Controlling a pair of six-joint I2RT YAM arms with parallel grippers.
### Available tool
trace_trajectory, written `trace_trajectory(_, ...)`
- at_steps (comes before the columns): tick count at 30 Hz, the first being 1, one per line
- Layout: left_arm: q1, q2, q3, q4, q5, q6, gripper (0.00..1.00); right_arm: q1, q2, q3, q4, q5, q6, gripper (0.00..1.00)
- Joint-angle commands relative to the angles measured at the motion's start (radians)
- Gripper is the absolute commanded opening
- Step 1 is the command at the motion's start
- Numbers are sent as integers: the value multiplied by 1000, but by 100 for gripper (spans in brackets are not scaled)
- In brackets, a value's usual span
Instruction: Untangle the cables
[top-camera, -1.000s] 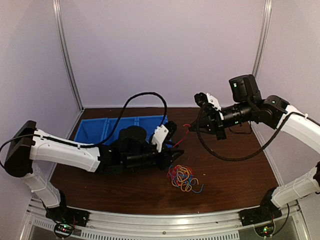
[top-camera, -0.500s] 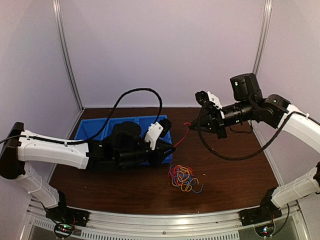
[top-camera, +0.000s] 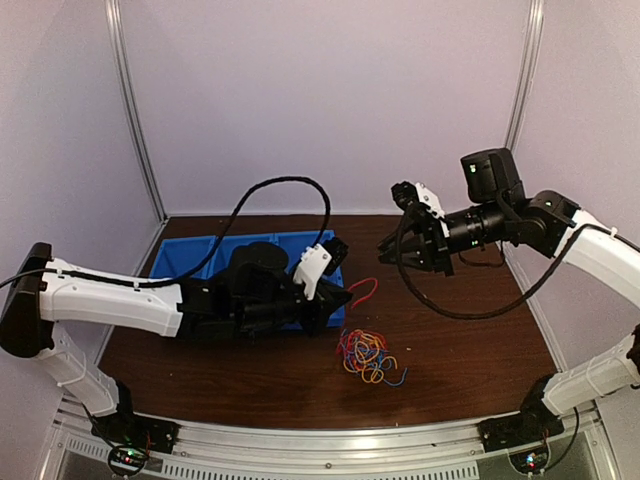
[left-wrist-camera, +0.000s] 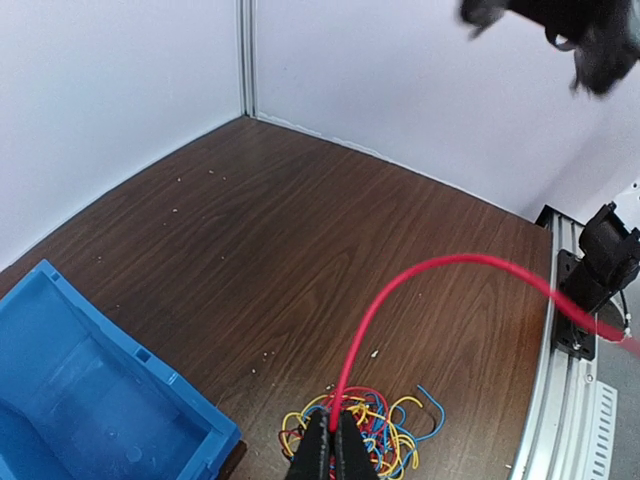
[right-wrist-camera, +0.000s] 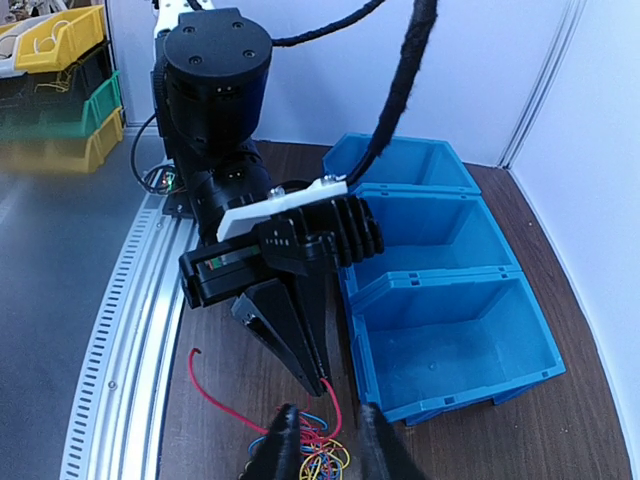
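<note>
Dark wood table (top-camera: 470, 350), plain white walls (top-camera: 330, 100) on three sides.

Left gripper (top-camera: 346, 297) is clamped tight on one red cable (top-camera: 362, 290). In the left wrist view the fingers (left-wrist-camera: 318, 452) pinch it near its lower end, and it arcs up and away to the right. A second ago these jaws were apart; now they are closed.

Right gripper (top-camera: 386, 251) has jaws parted a little and nothing between them. It had been pinching the far end of the red cable. Half a second ago that cable ran taut between the two grippers. Now it sags in a loose loop just beside the left gripper and well apart from the right one.

The rest of the cables, a red, blue and yellow tangle (top-camera: 368, 356), lies on the table below and near the left gripper, towards the near edge. It touches neither gripper and has not moved.

Left arm (top-camera: 120, 300) is stretched low and near level across the table, in front of the blue bins (top-camera: 190, 258). Right arm (top-camera: 590, 250) is raised with its elbow high and its wrist level, pointing left at the left gripper.
</note>
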Motion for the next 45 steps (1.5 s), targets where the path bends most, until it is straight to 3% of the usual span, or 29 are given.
trace_trajectory(1,6,-11,59,27,-18,20,0,-32,-11,-88,68,7,6,37)
trace_trajectory(7,17,-54,79,46,-67,4,0,-41,5,-311,206,-19,-14,65)
trace_trajectory(10,19,-81,71,95,-86,-30,0,-40,35,-372,233,-37,-32,70)
trace_trajectory(18,18,-148,16,249,-95,-96,0,-34,169,-418,400,-90,74,77)
trace_trajectory(28,18,-187,35,229,-89,-97,0,-22,383,-363,539,-132,192,82)
trace_trajectory(39,19,-239,2,228,-143,-118,0,12,488,-302,700,-204,333,86)
trace_trajectory(41,18,-245,2,216,-147,-119,0,18,521,-278,718,-219,357,79)
trace_trajectory(45,19,-266,-5,201,-157,-121,0,19,589,-232,725,-271,406,29)
